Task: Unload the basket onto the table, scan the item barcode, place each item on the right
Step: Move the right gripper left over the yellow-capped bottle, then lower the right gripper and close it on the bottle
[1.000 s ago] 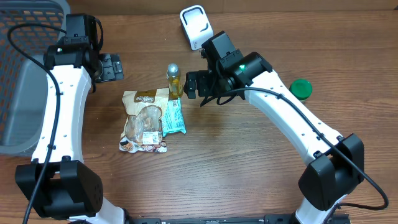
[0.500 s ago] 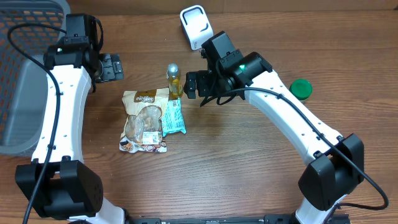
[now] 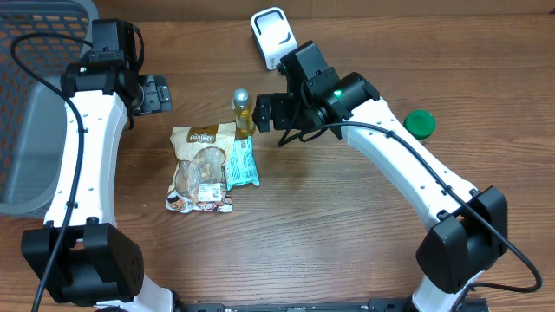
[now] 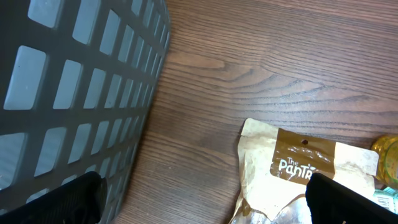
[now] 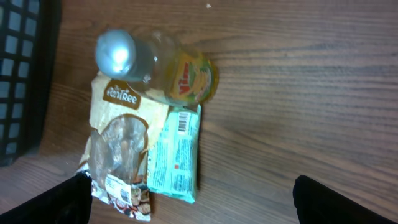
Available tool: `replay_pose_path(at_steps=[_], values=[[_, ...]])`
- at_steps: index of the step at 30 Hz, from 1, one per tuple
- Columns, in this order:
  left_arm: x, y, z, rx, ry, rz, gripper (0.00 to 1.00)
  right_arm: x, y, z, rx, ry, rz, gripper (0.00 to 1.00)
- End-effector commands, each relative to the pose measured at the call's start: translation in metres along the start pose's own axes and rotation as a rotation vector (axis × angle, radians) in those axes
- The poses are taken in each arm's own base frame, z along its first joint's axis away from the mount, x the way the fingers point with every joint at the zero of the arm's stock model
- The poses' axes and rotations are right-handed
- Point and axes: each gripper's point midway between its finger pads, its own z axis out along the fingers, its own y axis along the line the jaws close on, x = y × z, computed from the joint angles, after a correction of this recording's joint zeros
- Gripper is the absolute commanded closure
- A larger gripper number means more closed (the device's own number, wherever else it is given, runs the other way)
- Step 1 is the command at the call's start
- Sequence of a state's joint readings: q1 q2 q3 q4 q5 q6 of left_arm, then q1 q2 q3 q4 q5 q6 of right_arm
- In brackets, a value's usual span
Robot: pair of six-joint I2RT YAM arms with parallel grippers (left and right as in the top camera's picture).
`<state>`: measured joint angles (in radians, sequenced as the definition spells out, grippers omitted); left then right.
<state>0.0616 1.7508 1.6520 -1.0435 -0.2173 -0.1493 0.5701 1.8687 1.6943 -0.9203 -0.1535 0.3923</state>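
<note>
Basket (image 3: 22, 147) cut by left edge, snack bag (image 4: 298, 168) cropped below; packet barcode (image 5: 182, 122) blurred

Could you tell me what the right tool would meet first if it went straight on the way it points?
Most likely the bottle, standing just ahead of the open right tool. Depth is unclear, so it might instead reach the teal packet.

The brown band on the snack bag (image 4: 298, 163), lower right of the left wrist view, reads "The PanTr" before it is hidden, the teal packet (image 5: 177, 155) carries a white barcode patch with unreadable digits, and the bottle (image 5: 183, 81) label's red lettering is illegible.
</note>
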Motion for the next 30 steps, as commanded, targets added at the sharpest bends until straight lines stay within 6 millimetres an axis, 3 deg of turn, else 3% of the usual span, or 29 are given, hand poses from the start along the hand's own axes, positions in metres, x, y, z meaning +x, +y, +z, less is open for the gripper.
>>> replay_pose_path(at_steps=[1, 10, 24, 30], values=[[-0.009, 0.005, -0.009, 0.002, -0.032, -0.001, 0.01, -0.013, 0.008, -0.011, -0.032, -0.058, -0.009, 0.0], [-0.009, 0.005, -0.009, 0.002, -0.032, -0.001, 0.01, -0.031, 0.003, -0.009, 0.004, -0.137, -0.015, 0.0], [-0.009, 0.005, -0.009, 0.002, -0.032, -0.001, 0.01, -0.066, 0.027, -0.017, -0.068, -0.292, -0.047, 0.0], [-0.009, 0.005, -0.009, 0.002, -0.032, -0.001, 0.0, -0.068, 0.03, -0.015, 0.009, -0.348, -0.065, 0.0]])
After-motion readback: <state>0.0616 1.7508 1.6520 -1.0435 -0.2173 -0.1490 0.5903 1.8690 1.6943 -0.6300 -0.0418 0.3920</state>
